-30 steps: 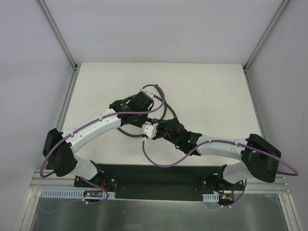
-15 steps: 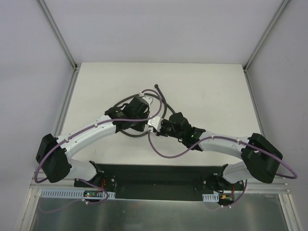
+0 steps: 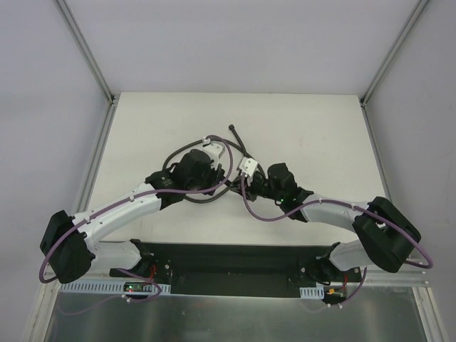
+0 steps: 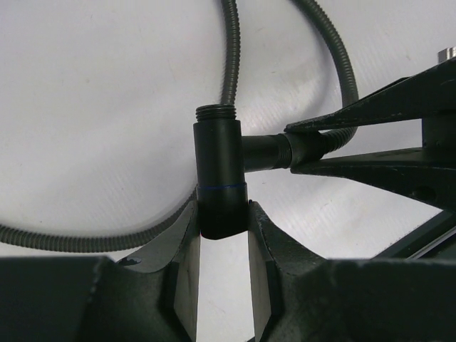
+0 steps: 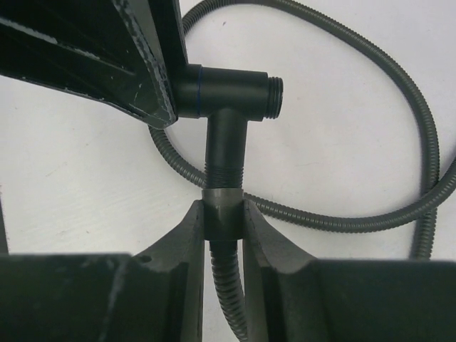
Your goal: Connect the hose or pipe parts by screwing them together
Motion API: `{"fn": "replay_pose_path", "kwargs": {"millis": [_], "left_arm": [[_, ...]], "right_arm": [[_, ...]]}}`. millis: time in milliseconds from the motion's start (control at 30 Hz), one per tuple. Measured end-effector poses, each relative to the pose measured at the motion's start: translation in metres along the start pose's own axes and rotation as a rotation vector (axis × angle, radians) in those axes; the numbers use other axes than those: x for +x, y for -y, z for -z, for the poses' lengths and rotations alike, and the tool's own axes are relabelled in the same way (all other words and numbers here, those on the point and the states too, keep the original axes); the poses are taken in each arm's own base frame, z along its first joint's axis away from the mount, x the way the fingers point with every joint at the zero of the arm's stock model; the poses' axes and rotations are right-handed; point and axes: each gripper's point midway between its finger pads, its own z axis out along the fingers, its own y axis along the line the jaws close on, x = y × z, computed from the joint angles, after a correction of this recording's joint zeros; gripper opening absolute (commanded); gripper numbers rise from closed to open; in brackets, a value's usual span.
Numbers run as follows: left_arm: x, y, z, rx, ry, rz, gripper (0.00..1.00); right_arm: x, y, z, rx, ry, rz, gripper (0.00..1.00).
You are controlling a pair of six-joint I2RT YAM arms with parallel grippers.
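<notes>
A black T-shaped fitting [image 4: 221,171] with a threaded top end stands between the fingers of my left gripper [image 4: 222,214], which is shut on its lower end. My right gripper [image 5: 223,214] is shut on the end nut [image 5: 222,210] of the dark grey hose [image 5: 399,78]. That nut butts against the threaded side branch [image 5: 226,153] of the fitting [image 5: 221,92]. The hose curls in loops on the table behind. In the top view both grippers meet mid-table, left gripper [image 3: 229,173] and right gripper [image 3: 246,171]. The hose's free end [image 3: 232,129] points toward the back.
The white table [image 3: 313,135] is framed by grey walls and metal rails [image 3: 96,153]. Purple arm cables [image 3: 260,214] loop near both wrists. The black base plate [image 3: 228,260] lies along the near edge.
Both grippers, still shut on their parts, have moved together slightly to the right. The left arm's elbow has swung down and left. The hose's free end now shows at the back.
</notes>
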Motion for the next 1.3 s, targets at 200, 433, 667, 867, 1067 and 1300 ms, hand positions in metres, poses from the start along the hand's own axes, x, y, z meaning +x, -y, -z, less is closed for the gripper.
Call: {"fn": "replay_pose_path", "kwargs": {"millis": [200,433,667,867,1067,1300], "left_arm": [[-0.005,0.006,0.005,0.034,0.048,0.048,0.00],[-0.006,0.009,0.010,0.048,0.070,0.095,0.00],[-0.006,0.009,0.009,0.052,0.068,0.132,0.00],[-0.005,0.012,0.009,0.063,0.061,0.146,0.00],[-0.008,0.014,0.011,0.089,0.113,0.150,0.00],[-0.015,0.014,0.015,0.118,0.186,0.135,0.00]], "right_arm": [[-0.003,0.000,0.007,-0.013,0.085,-0.082,0.01],[-0.010,0.000,0.012,-0.012,0.140,-0.092,0.01],[-0.011,0.000,0.015,-0.013,0.152,-0.088,0.01],[-0.010,0.000,0.018,-0.030,0.154,-0.113,0.01],[-0.018,0.004,0.022,-0.053,0.192,-0.196,0.01],[-0.029,0.007,0.025,-0.115,0.256,-0.298,0.01]]}}
